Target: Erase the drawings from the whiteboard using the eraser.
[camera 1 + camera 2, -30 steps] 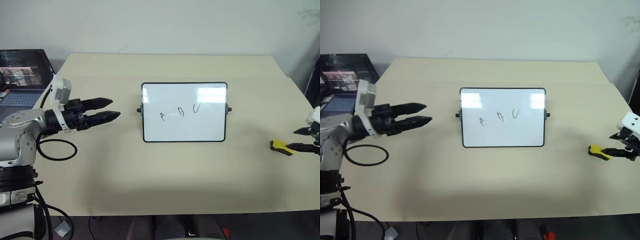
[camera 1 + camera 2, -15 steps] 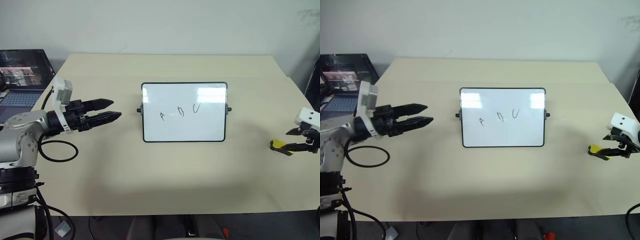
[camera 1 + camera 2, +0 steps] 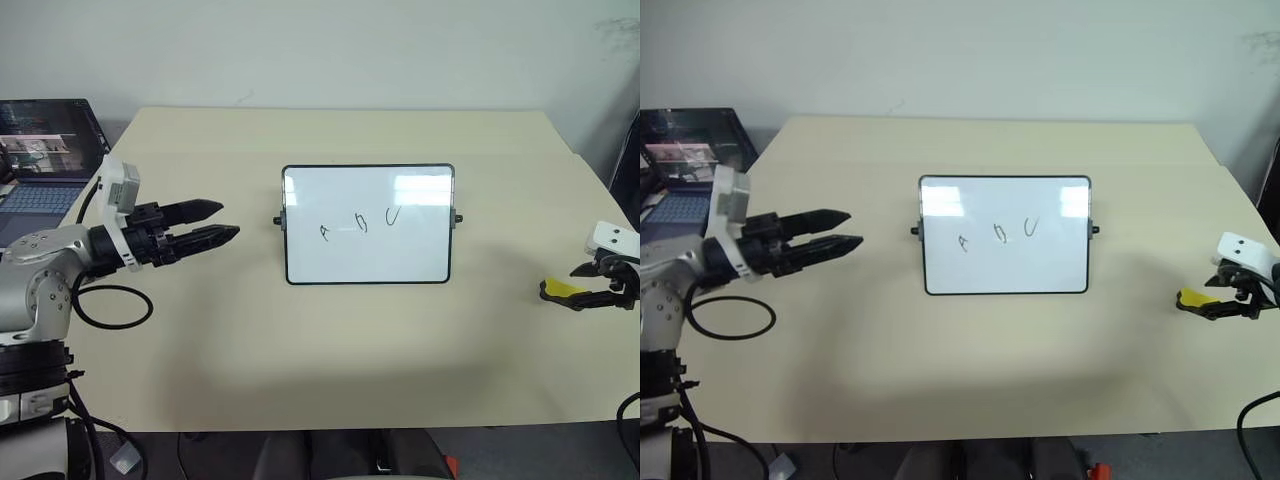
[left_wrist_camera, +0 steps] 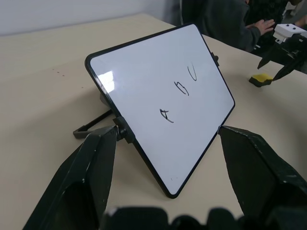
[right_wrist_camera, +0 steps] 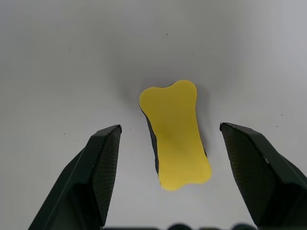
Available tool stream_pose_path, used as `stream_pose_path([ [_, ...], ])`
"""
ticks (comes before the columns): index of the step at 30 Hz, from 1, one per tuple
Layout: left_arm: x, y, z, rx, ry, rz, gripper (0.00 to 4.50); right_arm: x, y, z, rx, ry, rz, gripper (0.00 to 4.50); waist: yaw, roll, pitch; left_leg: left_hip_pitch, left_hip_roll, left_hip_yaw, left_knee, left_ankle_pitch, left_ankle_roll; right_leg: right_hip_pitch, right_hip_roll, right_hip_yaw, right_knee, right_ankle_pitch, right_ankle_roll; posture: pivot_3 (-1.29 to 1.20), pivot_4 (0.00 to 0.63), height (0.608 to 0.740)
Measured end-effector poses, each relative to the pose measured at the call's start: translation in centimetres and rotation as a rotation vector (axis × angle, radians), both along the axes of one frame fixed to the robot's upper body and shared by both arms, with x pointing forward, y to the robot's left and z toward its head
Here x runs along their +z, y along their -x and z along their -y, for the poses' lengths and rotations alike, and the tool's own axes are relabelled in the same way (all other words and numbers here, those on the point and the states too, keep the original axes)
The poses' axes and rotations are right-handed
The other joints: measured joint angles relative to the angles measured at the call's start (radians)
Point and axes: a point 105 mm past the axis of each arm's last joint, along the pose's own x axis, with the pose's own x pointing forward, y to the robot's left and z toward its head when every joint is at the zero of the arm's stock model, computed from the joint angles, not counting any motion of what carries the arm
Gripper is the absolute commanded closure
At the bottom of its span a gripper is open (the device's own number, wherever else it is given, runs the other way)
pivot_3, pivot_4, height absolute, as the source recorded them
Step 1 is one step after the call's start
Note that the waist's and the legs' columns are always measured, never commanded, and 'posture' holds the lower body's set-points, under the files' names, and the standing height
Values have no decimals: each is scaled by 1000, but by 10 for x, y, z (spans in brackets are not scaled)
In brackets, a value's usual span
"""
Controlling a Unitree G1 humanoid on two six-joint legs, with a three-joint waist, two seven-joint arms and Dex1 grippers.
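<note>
The whiteboard (image 3: 368, 260) stands propped at mid-table, black-framed, with the drawings (image 3: 360, 222), three small dark letter-like marks, in a row on it. At the table's right edge lies the yellow eraser (image 3: 556, 289), flat on the surface. My right gripper (image 3: 574, 287) hangs over it, pointing down and open. In the right wrist view the eraser (image 5: 175, 134) lies between the two fingers (image 5: 103, 167) with gaps on both sides. My left gripper (image 3: 230, 218) hovers open to the left of the board, pointing at it, apart from it.
An open laptop (image 3: 45, 150) sits off the table's far left corner. A black cable loop (image 3: 110, 305) lies on the table under my left arm. In the left wrist view a person (image 4: 230, 19) is beyond the table's far side.
My right gripper has shifted slightly inward over the eraser and tipped further down, so its white camera block now shows. The left gripper and the board have not moved.
</note>
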Motion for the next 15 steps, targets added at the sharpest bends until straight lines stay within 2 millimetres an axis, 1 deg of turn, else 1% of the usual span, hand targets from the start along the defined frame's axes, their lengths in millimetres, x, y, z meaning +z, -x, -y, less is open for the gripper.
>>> stream_pose_path([
  [4,0,0,0,4,-2,2,867,-9,2,-1,4,-3,-32,903,0,0,0,0,0,0,0,0,0,0,0,0,0,0,0,0,150,740],
  [10,1,0,0,13,-9,9,867,-13,2,-2,4,-6,-44,903,0,0,0,0,0,0,0,0,0,0,0,0,0,0,0,0,150,740],
  [11,1,0,1,11,-12,11,867,-14,2,-2,2,-4,-48,1279,0,0,0,0,0,0,0,0,0,0,0,0,0,0,0,0,150,740],
  [12,1,1,2,7,-14,13,867,-14,1,-2,1,0,-49,1471,0,0,0,0,0,0,0,0,0,0,0,0,0,0,0,0,150,740],
  [15,2,2,1,10,-13,17,867,-13,0,-1,3,17,-49,2556,0,0,0,1,0,0,0,0,0,0,0,0,0,0,0,0,150,740],
])
